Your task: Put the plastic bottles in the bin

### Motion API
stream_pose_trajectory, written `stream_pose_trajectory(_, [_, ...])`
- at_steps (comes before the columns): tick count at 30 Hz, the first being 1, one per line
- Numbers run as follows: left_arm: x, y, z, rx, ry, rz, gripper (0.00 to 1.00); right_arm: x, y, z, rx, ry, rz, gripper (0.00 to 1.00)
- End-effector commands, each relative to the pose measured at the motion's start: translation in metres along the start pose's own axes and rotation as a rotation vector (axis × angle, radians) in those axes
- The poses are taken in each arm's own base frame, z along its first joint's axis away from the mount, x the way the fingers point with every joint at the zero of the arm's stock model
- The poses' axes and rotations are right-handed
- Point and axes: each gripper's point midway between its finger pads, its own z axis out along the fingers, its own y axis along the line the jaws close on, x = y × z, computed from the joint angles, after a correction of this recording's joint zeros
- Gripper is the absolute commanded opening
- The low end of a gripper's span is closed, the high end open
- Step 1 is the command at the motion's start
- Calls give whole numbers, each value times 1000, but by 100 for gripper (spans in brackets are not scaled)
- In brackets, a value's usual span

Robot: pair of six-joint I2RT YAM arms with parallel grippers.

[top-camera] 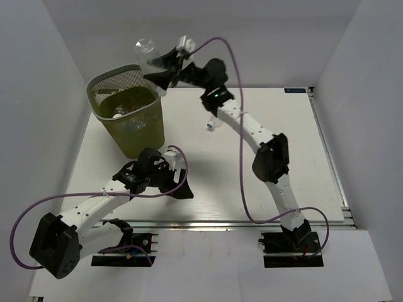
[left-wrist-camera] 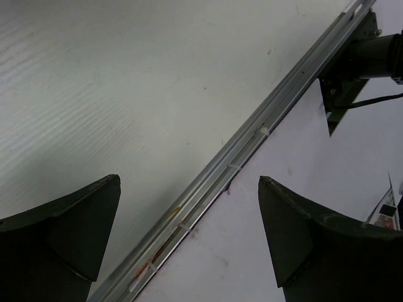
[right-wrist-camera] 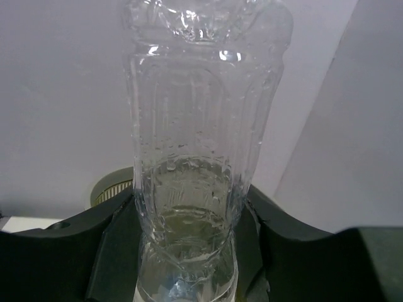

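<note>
- Top view: our right gripper (top-camera: 158, 68) clamps a clear bottle (top-camera: 145, 47), raised near one o'clock of the bin (top-camera: 143, 135); several bottles (top-camera: 121, 111) lie inside, another bottle (top-camera: 212, 124) on the table (top-camera: 283, 138).
- Left wrist: our left gripper (left-wrist-camera: 189, 182) gapes, empty.
- Right wrist: we judge it light, thin, crushable; hold the body gently.

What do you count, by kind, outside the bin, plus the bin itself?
Held bottle in the right gripper: 1
Loose bottle lying on the table: 1
Bin: 1
Total: 3
</note>
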Motion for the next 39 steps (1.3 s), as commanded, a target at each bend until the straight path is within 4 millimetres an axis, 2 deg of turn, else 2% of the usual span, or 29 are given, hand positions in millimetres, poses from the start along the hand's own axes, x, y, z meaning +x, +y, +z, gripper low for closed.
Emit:
stream_pose_trajectory(1, [-9, -11, -3, 26, -50, -12, 100, -38, 3, 28, 91, -214, -156, 0])
stream_pose_trajectory(5, [-3, -15, -5, 17, -37, -27, 100, -33, 11, 42, 126, -274, -204, 0])
stream_pose_trajectory(9, [-1, -19, -6, 15, -38, -20, 100, -6, 27, 48, 96, -233, -181, 0])
stream_pose_trajectory(10, [0, -19, -5, 8, -38, -15, 100, 3, 25, 46, 104, -213, -169, 5])
stream_pose_trajectory(11, [0, -19, -5, 8, -38, -24, 100, 8, 23, 47, 119, -199, -154, 25])
stream_pose_trajectory(13, [-9, -20, -4, -7, -61, -8, 100, 27, 20, 46, 141, -156, -104, 79])
stream_pose_trajectory(14, [-13, -20, 0, -10, -65, 0, 100, 35, 21, 44, 125, -123, -112, 90])
stream_pose_trajectory(17, [-42, -28, 2, -21, -126, 71, 100, 25, 14, 40, 130, -92, -133, 90])
stream_pose_trajectory(18, [-48, -21, 9, -49, -117, 78, 100, 11, 12, 38, 140, -100, -142, 90])
stream_pose_trajectory(19, [-65, -28, 9, -46, -137, 133, 100, -7, 2, 32, 167, -110, -165, 90])
stream_pose_trajectory(20, [-73, -32, 15, -47, -140, 167, 100, -9, -2, 29, 180, -84, -154, 90])
stream_pose_trajectory(21, [-83, -27, 18, -79, -148, 187, 100, -31, -7, 27, 207, -101, -167, 90])
stream_pose_trajectory(23, [-104, -28, 35, -112, -139, 254, 100, -47, -29, 6, 277, -44, -156, 90])
stream_pose_trajectory(24, [-128, -27, 35, -154, -190, 275, 100, -73, -44, -8, 349, -50, -178, 83])
stream_pose_trajectory(25, [-135, -26, 41, -168, -195, 313, 100, -80, -53, -18, 383, -31, -177, 74])
stream_pose_trajectory(26, [-140, -9, 54, -236, -184, 308, 100, -86, -60, -40, 433, 42, -145, 59])
stream_pose_trajectory(27, [-157, -11, 57, -252, -214, 313, 100, -93, -86, -65, 561, 65, -151, 15])
stream_pose_trajectory(28, [-166, -8, 63, -267, -224, 324, 100, -80, -94, -83, 609, 137, -115, 0])
stream_pose_trajectory(29, [-167, 10, 78, -324, -197, 322, 100, -99, -118, -129, 733, 167, -138, 0])
stream_pose_trajectory(30, [-186, 7, 80, -338, -225, 340, 100, -99, -127, -147, 785, 196, -135, 0])
stream_pose_trajectory(31, [-192, 11, 86, -358, -228, 338, 100, -92, -132, -176, 866, 283, -93, 0])
stream_pose_trajectory(32, [-202, 20, 89, -408, -239, 347, 100, -99, -159, -226, 974, 325, -106, 0])
stream_pose_trajectory(33, [-212, 25, 98, -431, -239, 368, 100, -96, -165, -249, 1023, 367, -79, 0])
stream_pose_trajectory(34, [-224, 27, 102, -450, -266, 382, 100, -72, -161, -282, 1086, 491, 10, 0])
stream_pose_trajectory(35, [-234, 36, 104, -500, -283, 401, 100, -79, -177, -339, 1198, 530, 29, 3])
stream_pose_trajectory(36, [-255, 31, 103, -517, -327, 403, 100, -66, -175, -364, 1238, 577, 89, 29])
stream_pose_trajectory(37, [-254, 46, 120, -554, -297, 412, 100, -59, -154, -399, 1244, 669, 193, 43])
stream_pose_trajectory(38, [-281, 44, 117, -596, -355, 418, 100, -55, -145, -412, 1230, 711, 217, 57])
stream_pose_trajectory(39, [-288, 48, 123, -615, -359, 428, 100, -16, -122, -446, 1211, 799, 344, 69])
